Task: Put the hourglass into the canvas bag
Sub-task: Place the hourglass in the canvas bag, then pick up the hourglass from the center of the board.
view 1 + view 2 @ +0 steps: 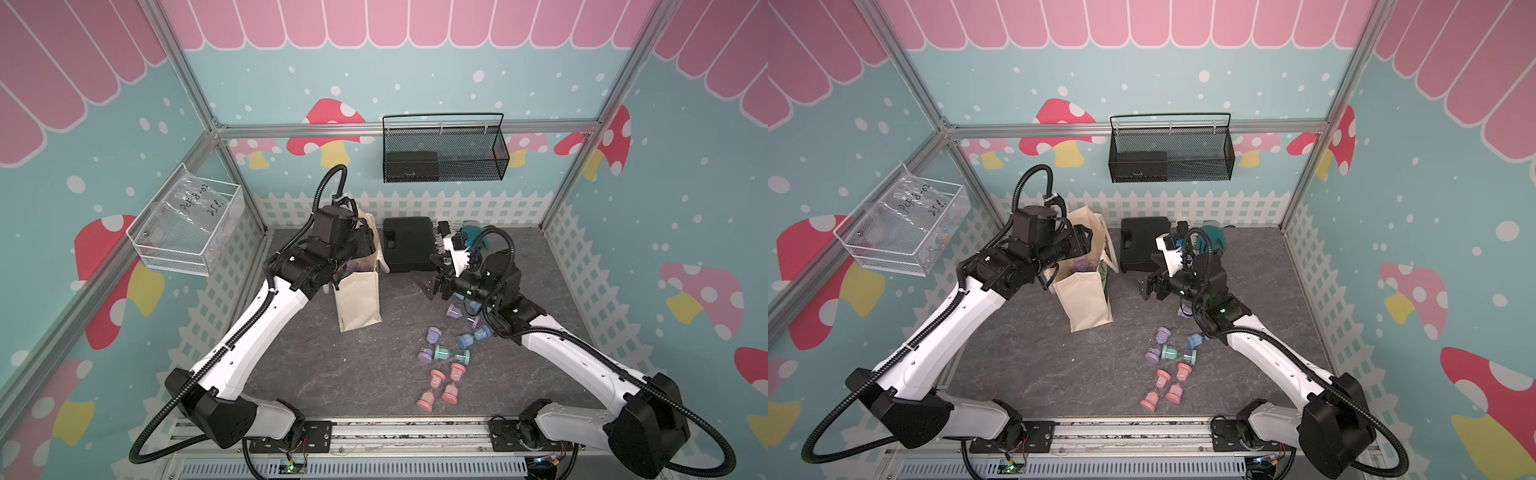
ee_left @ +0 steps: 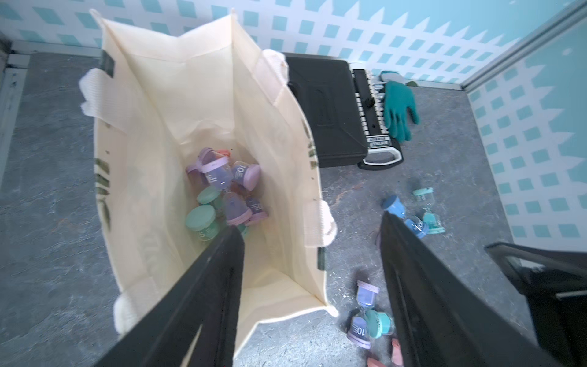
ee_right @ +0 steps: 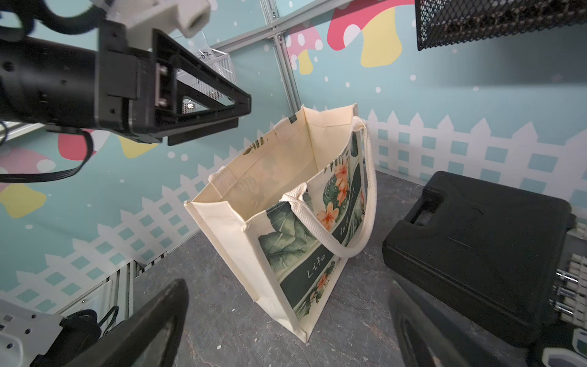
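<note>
One surface (image 1: 332, 374), bare toward 7 o'clock, one canvas bag (image 1: 359, 299) upright at 10, off the edges, left end effector (image 2: 311, 224) parted, empty, over its mouth, right end effector (image 1: 438, 286) spread wide, empty, seven-plus loose hourglasses (image 1: 440, 353) at 4, five-plus bagged hourglasses (image 2: 222, 178).

Canvas bag (image 1: 359, 299) mouth half hidden under left arm (image 1: 257, 332)

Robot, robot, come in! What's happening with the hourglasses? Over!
Left end effector open, empty, over canvas bag. Right end effector open, empty. Hourglasses inside bag; loose hourglasses on table. Bag mouth half hidden.
</note>
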Motion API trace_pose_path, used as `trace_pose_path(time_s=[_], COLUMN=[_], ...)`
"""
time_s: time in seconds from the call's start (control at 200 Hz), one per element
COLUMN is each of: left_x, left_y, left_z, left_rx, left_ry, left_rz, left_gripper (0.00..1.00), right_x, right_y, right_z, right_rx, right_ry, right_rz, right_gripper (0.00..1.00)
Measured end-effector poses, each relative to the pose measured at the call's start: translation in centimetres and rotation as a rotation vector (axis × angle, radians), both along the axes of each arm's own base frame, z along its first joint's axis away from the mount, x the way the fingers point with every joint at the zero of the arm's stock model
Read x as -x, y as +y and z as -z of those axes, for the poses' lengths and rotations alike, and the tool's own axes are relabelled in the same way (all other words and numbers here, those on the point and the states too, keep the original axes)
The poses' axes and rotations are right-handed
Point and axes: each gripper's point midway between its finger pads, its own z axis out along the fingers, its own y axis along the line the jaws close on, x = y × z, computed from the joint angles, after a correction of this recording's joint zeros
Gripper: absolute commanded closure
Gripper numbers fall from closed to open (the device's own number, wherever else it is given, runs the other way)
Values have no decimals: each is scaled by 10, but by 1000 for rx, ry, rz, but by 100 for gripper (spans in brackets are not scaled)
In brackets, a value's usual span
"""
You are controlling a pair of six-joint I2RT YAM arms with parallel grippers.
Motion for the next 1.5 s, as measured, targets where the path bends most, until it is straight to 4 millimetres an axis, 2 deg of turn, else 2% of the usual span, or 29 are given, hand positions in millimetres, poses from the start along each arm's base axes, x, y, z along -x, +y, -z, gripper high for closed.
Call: trace_pose_path(time_s=[0.085,0.27,0.655,0.865,1.186,1.336,1.501], left_x=[14,44,97,120,146,153,157], left_y=[-14,-44,-80,-106,-151,-162,-163], left_z=[4,26,61,102,191,224,254], left_rx=[5,-14,-11,-38,-115,-143,-173], left_ry=[-3,35,110,209,391,453,511], left_rz=[44,145,276,363,497,528,535], left_gripper=[32,31,29,27,26,26,26], right_x=[3,12,37,45,55,59,62], right_y=[-6,-18,-46,-56,-72,-78,-86], right_z=[4,18,75,99,142,158,173], right_rx=[15,49,147,178,229,242,252], right_ry=[15,56,213,298,440,497,554], right_rz=[19,52,119,150,222,251,297], right_gripper=[1,1,0,0,0,0,1])
